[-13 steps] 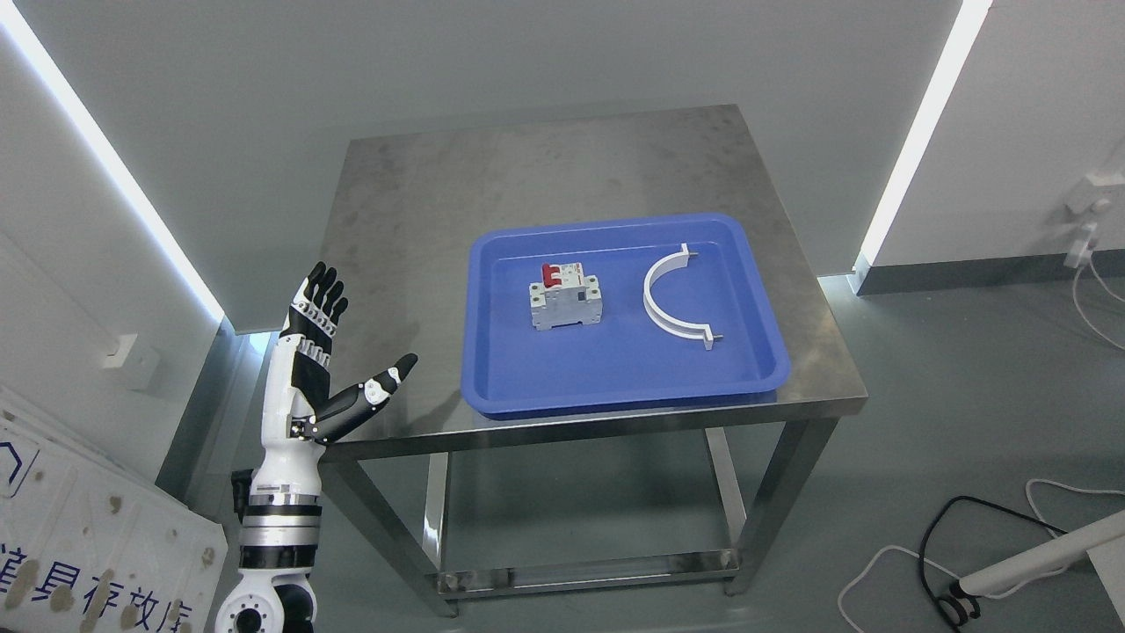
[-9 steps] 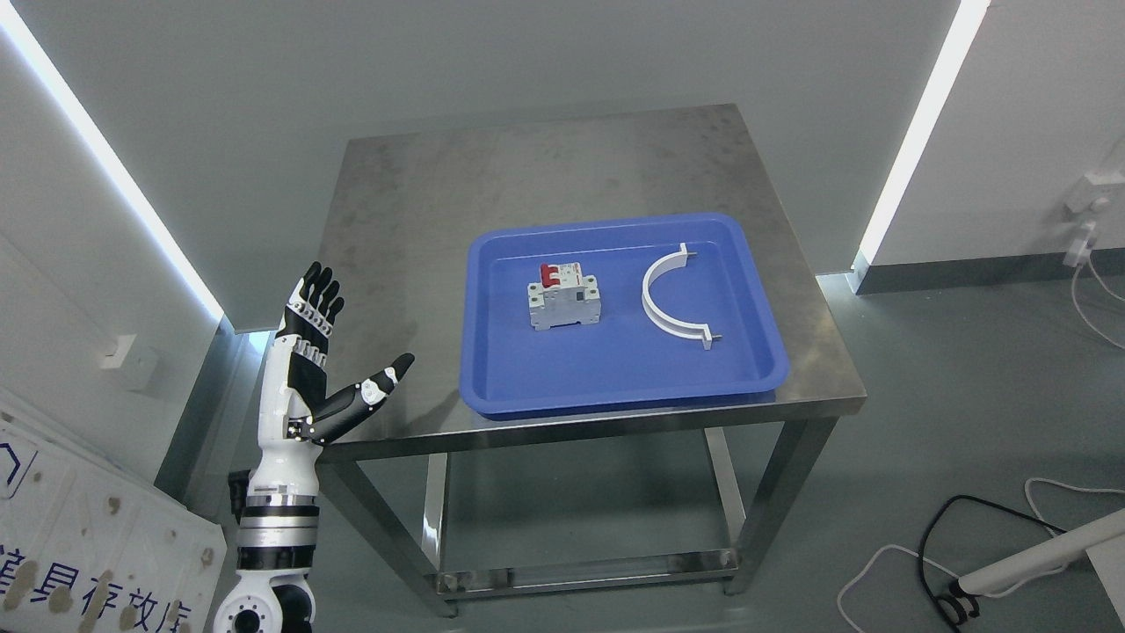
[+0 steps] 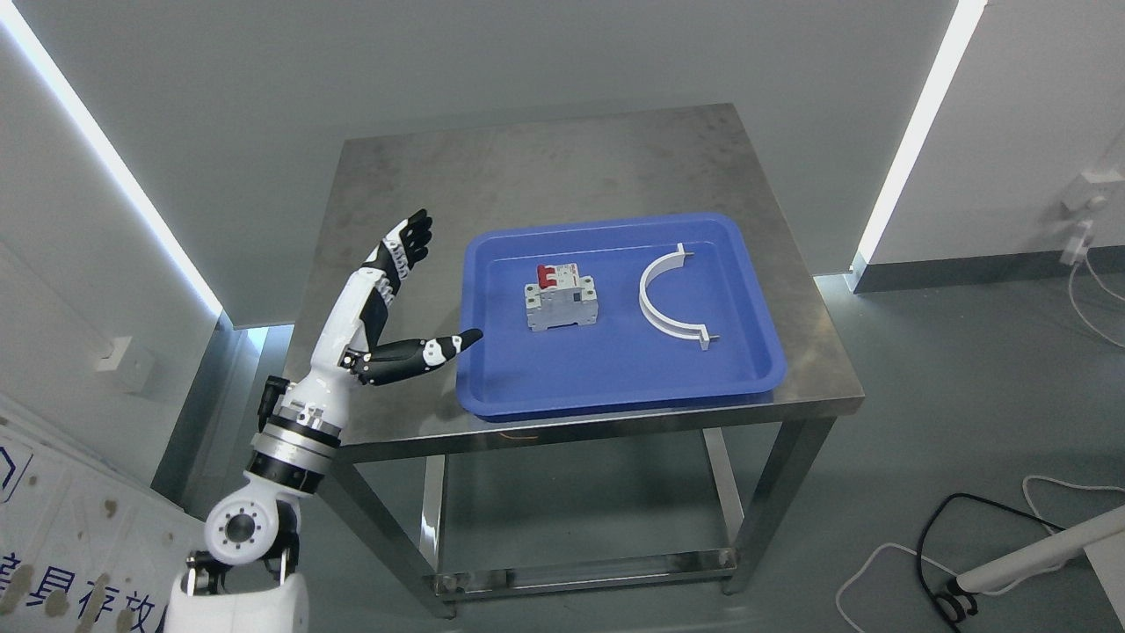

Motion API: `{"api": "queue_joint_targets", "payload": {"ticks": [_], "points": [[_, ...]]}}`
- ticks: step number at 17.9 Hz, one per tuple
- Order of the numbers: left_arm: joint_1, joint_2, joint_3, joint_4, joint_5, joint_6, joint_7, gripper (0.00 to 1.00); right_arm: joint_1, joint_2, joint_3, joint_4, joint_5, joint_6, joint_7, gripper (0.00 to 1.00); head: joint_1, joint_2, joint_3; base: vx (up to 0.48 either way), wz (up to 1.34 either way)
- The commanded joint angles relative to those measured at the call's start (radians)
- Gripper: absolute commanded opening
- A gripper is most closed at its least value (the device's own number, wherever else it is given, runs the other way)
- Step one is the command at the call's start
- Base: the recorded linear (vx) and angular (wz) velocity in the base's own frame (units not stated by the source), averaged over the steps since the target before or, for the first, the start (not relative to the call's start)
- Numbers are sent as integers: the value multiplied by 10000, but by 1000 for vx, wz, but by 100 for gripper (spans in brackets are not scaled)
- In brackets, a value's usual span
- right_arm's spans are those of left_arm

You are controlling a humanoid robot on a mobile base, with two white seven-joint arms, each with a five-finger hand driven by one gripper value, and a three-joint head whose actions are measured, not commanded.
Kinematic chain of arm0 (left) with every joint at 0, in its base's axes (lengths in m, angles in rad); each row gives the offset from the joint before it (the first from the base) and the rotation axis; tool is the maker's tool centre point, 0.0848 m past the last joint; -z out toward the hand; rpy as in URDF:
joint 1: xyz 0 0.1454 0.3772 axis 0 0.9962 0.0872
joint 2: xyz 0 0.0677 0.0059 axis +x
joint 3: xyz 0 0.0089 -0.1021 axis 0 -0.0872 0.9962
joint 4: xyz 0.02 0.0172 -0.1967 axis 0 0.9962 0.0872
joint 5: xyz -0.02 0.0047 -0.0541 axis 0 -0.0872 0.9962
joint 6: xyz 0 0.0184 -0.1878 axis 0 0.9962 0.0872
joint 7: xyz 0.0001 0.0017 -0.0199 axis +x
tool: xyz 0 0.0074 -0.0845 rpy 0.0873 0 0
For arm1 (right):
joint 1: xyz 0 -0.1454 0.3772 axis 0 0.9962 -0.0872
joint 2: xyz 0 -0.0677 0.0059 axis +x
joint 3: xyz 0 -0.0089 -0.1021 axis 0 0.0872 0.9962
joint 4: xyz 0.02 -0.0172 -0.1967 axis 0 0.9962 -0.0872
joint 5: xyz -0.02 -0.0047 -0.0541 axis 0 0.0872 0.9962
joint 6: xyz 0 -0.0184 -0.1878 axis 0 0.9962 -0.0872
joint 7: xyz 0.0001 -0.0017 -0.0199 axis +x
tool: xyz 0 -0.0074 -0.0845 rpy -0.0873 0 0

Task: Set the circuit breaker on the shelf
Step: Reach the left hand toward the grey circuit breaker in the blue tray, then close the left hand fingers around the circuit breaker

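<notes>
— Since nothing has been lifted, what stage do you record?

— Opening stage only. The breaker (image 3: 562,299) stands in the tray (image 3: 615,391), left of centre, red switches toward 12 o'clock. A white bracket (image 3: 665,297) lies at its 3 o'clock, well apart.

— And the hand?

— Left hand (image 3: 391,299) hovers over the table (image 3: 527,167) at the breaker's 9 o'clock, released: fingers (image 3: 406,239) straight toward 1 o'clock, thumb splayed, its tip at the tray's left rim. It grasps nothing and is apart from the breaker. Right hand absent from view.

— Shelf?

— None identifiable as the destination; only a low rail under the table shows.

— Remaining work?

— In my judgement, all of it: reach across the rim, close on the breaker, lift it clear, carry, set down. Grasp not yet attempted.
</notes>
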Motion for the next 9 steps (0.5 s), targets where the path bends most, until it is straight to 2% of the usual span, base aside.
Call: {"api": "queue_joint_targets", "payload": {"ticks": [1,4,9], "points": [[-2660,1203,-1118,785,-2610,2460,-1726,100,168,-174,0,3,-8,-332,-6,100,0,0,0,7,-20],[-3229,1280,-2297,1152,-3438,2725,-2677,99,168,-174,0,3,7,-332,-6,100,0,0,0,11,-34],[-3477,1173,-3113,1505,-4008,2972,-2971,96,168,-174,0,3,7,-332,-6,100,0,0,0,1,8]]}}
